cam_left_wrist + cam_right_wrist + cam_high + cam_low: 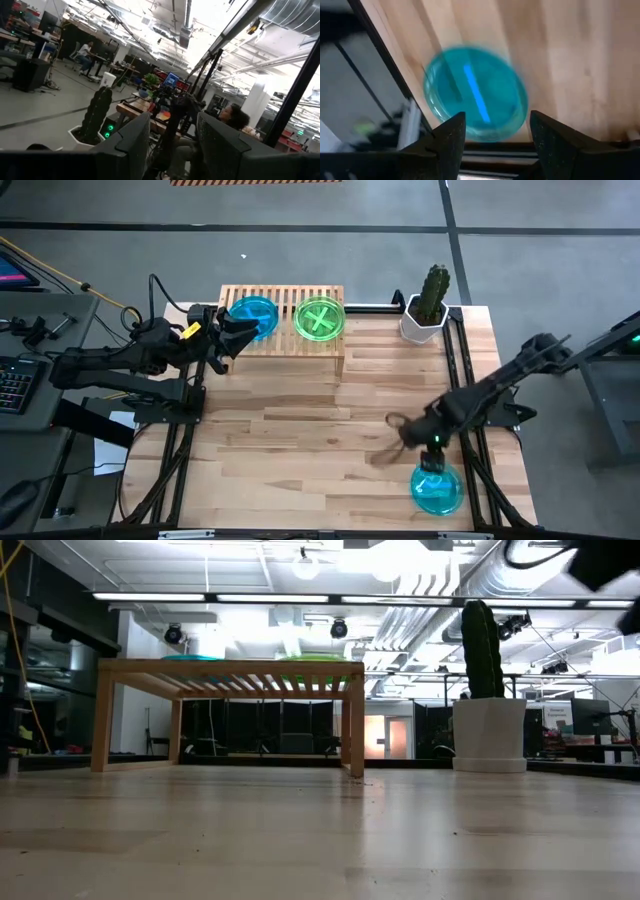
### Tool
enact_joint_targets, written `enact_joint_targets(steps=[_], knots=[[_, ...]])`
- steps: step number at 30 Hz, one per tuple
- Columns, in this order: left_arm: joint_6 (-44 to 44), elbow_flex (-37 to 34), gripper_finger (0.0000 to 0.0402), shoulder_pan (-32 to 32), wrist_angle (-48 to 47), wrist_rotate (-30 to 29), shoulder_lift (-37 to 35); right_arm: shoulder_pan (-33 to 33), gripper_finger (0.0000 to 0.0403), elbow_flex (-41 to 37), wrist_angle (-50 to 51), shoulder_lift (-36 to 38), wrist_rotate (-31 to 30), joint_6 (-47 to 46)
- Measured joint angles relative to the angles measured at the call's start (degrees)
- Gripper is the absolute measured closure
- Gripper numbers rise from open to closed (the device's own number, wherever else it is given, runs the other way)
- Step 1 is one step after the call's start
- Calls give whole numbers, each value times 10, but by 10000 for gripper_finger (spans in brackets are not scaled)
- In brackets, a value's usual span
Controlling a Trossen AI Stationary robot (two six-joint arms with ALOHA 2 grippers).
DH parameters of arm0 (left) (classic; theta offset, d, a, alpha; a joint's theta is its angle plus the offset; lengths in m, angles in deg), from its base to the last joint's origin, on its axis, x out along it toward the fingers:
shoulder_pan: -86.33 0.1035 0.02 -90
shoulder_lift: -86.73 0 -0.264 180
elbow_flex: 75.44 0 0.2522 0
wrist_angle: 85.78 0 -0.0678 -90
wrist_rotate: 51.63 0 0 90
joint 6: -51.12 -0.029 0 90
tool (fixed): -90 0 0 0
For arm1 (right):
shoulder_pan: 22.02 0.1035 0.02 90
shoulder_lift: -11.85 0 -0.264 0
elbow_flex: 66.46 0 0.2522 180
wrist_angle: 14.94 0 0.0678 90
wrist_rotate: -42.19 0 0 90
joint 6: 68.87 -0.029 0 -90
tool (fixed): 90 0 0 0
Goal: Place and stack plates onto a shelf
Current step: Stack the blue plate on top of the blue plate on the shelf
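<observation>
Two plates on shelf [283,330]; one blue plate [437,489] on table; both grippers' fingers part open.

Count: two cyan-blue plates, one on shelf [283,320] at 11 o'clock [252,314], one on bench [320,460] at 5 o'clock [437,489]. One yellow-green plate [320,319]. One potted cactus [428,304]. Two arms.

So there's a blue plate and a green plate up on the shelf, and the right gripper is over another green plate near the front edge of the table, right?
Not quite: the plate under the right gripper is blue, as the high and right wrist views show. The rest is right.
</observation>
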Motion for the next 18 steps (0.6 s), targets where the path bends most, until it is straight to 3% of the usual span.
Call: enact_joint_targets(steps=[7, 13, 18], knots=[[0, 0, 245, 0, 0, 0, 0, 68, 199, -25, -66, -68, -1, 39], [1, 0, 245, 0, 0, 0, 0, 69, 199, -156, -189, 2, 35, -36], [1, 0, 245, 0, 0, 0, 0, 88, 199, -190, -227, 34, -34, -24]])
